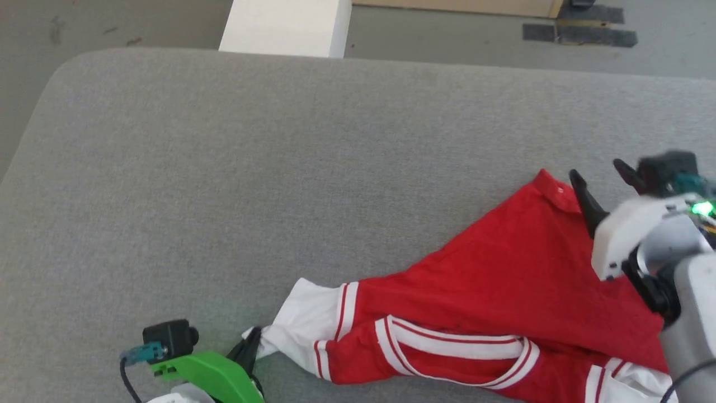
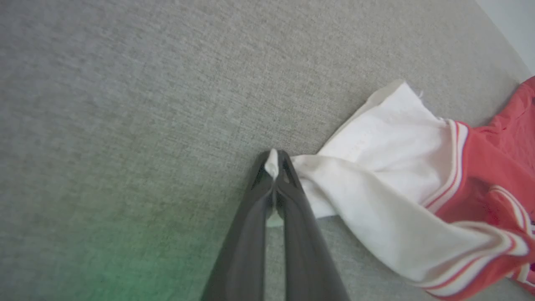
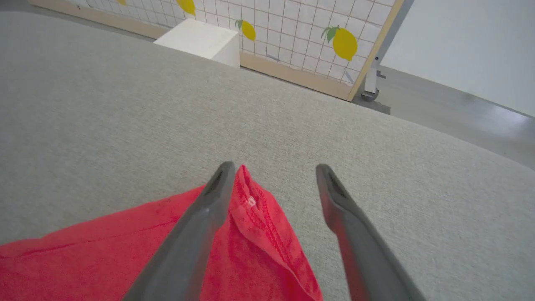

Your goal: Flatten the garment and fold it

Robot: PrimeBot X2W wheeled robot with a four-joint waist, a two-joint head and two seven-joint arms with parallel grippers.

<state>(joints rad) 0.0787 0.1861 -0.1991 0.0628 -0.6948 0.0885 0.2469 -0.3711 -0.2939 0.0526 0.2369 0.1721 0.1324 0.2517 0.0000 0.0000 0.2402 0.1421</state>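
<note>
Grey counter [image 1: 224, 168] carries the shirt [image 1: 503, 268]; left tool [image 2: 273, 162] pinches its white sleeve [image 2: 376, 167], right tool [image 3: 276, 169] stands wide open.

Left gripper [image 1: 253, 338]: two long dark tapered fingers [image 1: 246, 350], bright green mount [image 1: 210, 375], black boxy camera [image 1: 168, 336] with teal plug [image 1: 142, 354] and black cable [image 1: 130, 383]. Right gripper [image 1: 596, 169]: same dark fingers [image 1: 587, 204], white housing [image 1: 632, 229], grey forearm [image 1: 693, 313], lit green indicator [image 1: 702, 209].

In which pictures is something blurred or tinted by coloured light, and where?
Head view: the right end effector looks smeared, a green lamp glows on its wrist, while the garment is sharp. Left wrist view: a green tint lies on the grey surface at lower left, and the picture is soft. Right wrist view: a pale sheen lies on the floor beyond that surface.
</note>
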